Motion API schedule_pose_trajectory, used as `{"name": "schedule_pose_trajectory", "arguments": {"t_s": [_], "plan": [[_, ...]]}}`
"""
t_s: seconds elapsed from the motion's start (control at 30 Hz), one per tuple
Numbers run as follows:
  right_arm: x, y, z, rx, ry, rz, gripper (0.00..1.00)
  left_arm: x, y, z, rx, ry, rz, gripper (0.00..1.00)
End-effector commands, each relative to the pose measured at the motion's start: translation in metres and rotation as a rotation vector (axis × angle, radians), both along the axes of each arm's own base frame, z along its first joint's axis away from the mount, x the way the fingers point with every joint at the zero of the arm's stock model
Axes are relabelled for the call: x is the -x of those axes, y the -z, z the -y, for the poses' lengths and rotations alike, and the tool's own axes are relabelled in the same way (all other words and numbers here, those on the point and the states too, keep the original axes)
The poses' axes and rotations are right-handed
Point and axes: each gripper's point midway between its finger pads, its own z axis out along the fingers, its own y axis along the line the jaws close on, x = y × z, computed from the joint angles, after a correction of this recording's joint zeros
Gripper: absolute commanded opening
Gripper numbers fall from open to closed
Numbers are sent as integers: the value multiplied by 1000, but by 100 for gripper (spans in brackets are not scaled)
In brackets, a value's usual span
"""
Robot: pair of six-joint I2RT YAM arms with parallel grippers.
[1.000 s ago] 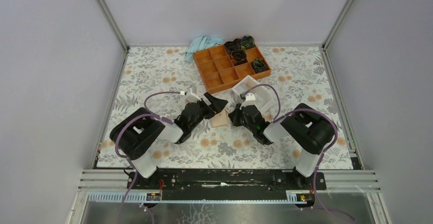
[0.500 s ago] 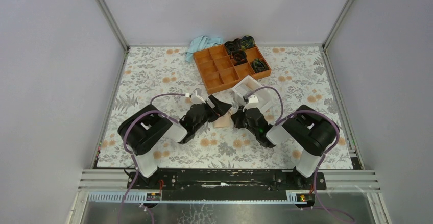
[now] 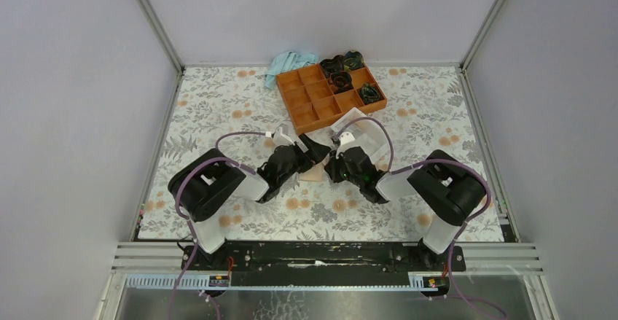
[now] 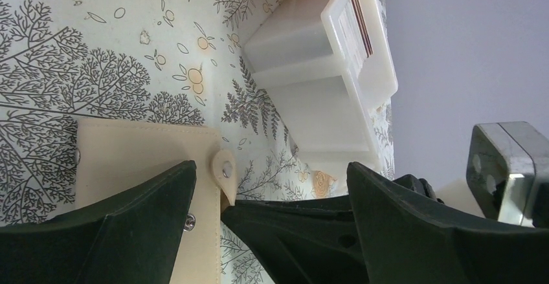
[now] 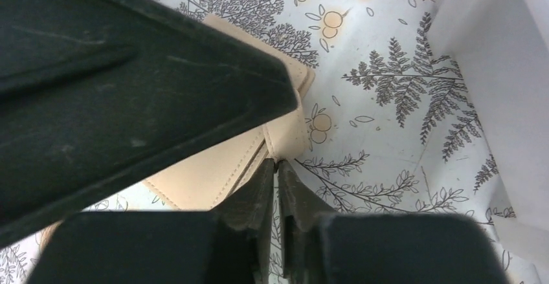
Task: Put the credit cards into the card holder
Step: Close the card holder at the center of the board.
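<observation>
One tan card holder lies on the floral tabletop. The left tool gapes wide at its 10 o'clock, and the right tool, nearly closed, sits at 3 o'clock.

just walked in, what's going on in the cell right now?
Both arms are bent over the tan card holder, which looks folded shut. The left gripper has its jaws wide open, straddling the holder's tab edge. The right gripper has its jaws all but closed right at the closure tab; whether they pinch it is unclear. A card stands in the white rack nearby. Neither arm holds a card.
</observation>
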Motion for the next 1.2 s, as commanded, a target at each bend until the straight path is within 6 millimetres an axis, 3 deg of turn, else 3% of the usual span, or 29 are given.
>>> {"name": "schedule_pose_trajectory", "arguments": {"t_s": [0.0,0.1,0.17,0.27,0.47,0.7,0.97,1.03,1.17], "plan": [[6,-13,-8,51,-72,34,18,-4,-7,0,-14,-21,23,94],[7,-13,-5,55,-60,35,27,-5,-13,-4,-22,-36,35,94],[6,-24,-5,33,-48,52,34,-6,-17,-6,-21,-43,42,94],[6,-33,-3,22,-37,66,38,-6,-23,-7,-18,-49,54,94],[6,-52,1,27,0,104,39,-5,-33,-17,-13,-86,69,94],[-5,-58,-6,78,72,66,39,3,-41,-44,24,-189,66,94],[-31,-78,-25,147,181,15,39,13,-29,-77,117,-289,10,94],[-34,-66,-24,226,203,-29,39,14,-27,-84,158,-307,0,94],[-40,-67,-27,322,246,-70,39,17,-24,-93,197,-332,-13,94]]}}
